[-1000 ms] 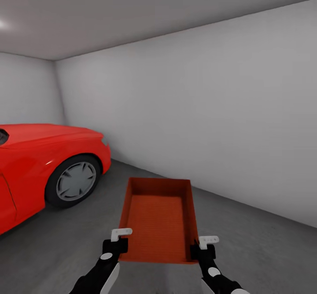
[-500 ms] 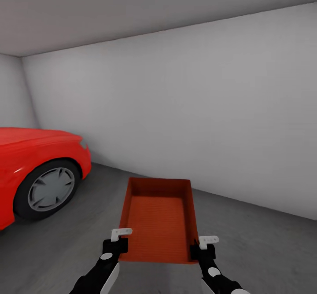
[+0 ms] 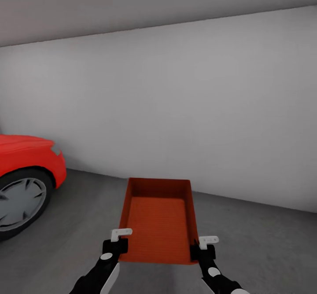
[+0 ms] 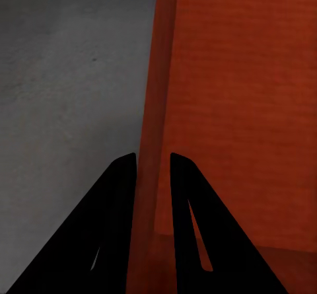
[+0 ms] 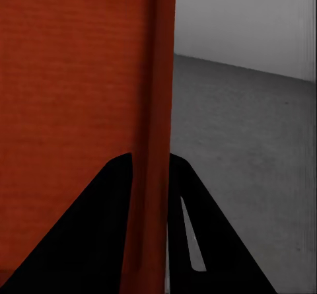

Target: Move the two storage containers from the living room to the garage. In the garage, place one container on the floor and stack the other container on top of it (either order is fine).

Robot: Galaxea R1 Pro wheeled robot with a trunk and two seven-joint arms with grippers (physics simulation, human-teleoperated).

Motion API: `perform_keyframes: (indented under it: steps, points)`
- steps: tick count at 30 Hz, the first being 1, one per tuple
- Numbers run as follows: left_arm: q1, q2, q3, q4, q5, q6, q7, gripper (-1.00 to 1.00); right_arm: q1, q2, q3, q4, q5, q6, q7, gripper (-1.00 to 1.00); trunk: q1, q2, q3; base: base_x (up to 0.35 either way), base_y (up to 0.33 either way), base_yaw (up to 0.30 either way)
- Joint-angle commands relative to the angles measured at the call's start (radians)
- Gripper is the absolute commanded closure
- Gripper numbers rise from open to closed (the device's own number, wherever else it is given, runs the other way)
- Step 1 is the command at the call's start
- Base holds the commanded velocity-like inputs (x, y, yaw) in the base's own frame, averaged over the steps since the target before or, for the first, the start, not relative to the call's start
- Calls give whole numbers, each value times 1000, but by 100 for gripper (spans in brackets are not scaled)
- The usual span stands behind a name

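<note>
I carry one red-orange storage container (image 3: pixel 158 217) in front of me, above the garage's dark grey concrete floor (image 3: pixel 264 245). My left gripper (image 3: pixel 119 242) is shut on its left wall near the close corner, and my right gripper (image 3: pixel 199 246) is shut on its right wall. In the left wrist view the black fingers (image 4: pixel 119 201) pinch the container wall (image 4: pixel 155 109). In the right wrist view the fingers (image 5: pixel 115 201) clamp the container wall (image 5: pixel 158 96). The bin is empty. The second container is out of view.
A red car (image 3: pixel 24 170) with a grey wheel (image 3: pixel 17 203) stands at the left. A plain white wall (image 3: pixel 176 109) runs across just beyond the container. Bare concrete lies to the right and under the bin.
The whole view has swung to the right: the car slid toward the left edge and the wall corner left the picture. The container and both grippers hold the same place in view.
</note>
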Motion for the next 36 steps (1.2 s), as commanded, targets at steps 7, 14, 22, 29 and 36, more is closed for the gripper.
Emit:
perform_keyframes:
  steps: [7,14,22,29,36]
  points:
    - [0,2,-5,4,16,6,13,100,-2,0,-22,-2,18,-62,-6,100,1,-1,-2,308,0,-285]
    - [0,2,-5,6,16,8,13,100,-2,0,-22,-2,18,-62,-6,100,1,-1,-2,319,3,-285]
    - [0,2,-5,8,16,12,13,100,-2,0,-22,-2,18,-62,-6,100,1,-1,-2,320,76,-285]
    - [0,2,-5,9,17,13,13,100,-2,0,-22,-2,19,-62,-6,100,1,-1,-2,320,109,-184]
    - [0,2,-5,9,16,13,13,100,-2,0,-22,-2,19,-62,-6,100,1,-1,-2,320,117,-18]
